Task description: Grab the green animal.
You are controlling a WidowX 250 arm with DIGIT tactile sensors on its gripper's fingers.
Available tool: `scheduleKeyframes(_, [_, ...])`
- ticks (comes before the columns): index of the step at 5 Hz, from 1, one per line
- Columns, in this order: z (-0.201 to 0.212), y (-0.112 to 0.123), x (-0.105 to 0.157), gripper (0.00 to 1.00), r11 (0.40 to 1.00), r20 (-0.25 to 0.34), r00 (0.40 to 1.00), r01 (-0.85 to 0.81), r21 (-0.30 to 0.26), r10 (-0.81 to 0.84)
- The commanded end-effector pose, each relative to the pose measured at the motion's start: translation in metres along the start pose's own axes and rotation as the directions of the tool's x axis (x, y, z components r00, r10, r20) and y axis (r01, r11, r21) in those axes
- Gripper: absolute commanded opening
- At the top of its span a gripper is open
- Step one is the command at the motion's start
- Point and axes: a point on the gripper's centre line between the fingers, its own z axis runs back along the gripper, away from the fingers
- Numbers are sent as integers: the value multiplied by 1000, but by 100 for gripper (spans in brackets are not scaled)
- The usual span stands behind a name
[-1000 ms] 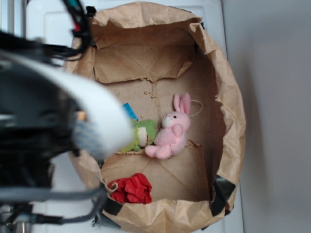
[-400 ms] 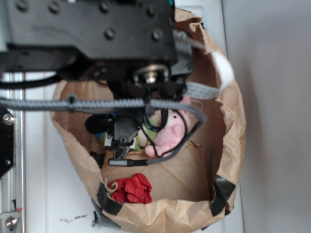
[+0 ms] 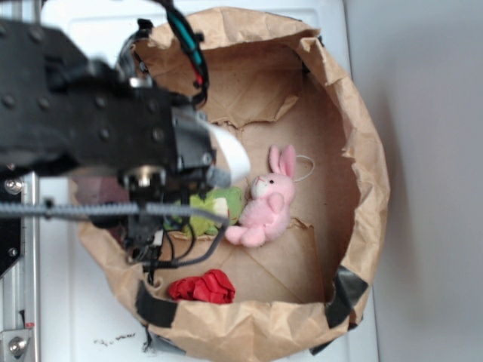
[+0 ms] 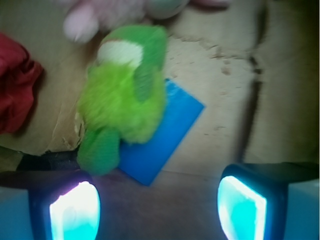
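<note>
Inside the paper bag [image 3: 362,151], I hold the gripper [image 4: 157,207] with jaws spread wide and empty just short of the green animal [image 4: 122,100], which lies on a blue card [image 4: 167,132] beside the pink bunny [image 3: 266,205]; I judge a centred descent avoids snagging it.

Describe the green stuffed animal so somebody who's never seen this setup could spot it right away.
Look inside the big brown paper bag lying open under the arm. Near its middle, left of the pink bunny, the green animal lies partly on a flat blue card. It is the only fuzzy lime-green toy, with a white face patch; the red cloth sits apart.
</note>
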Motion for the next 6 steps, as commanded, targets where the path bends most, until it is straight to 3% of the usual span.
scheduleKeyframes(1, [-21,-13,5,100,999,1,1000,26,-32,-26])
scheduleKeyframes(3, [-3,-11,9,100,996,26,999,40,-77,-38])
scheduleKeyframes(6, [-3,-11,9,100,996,26,999,40,-77,-38])
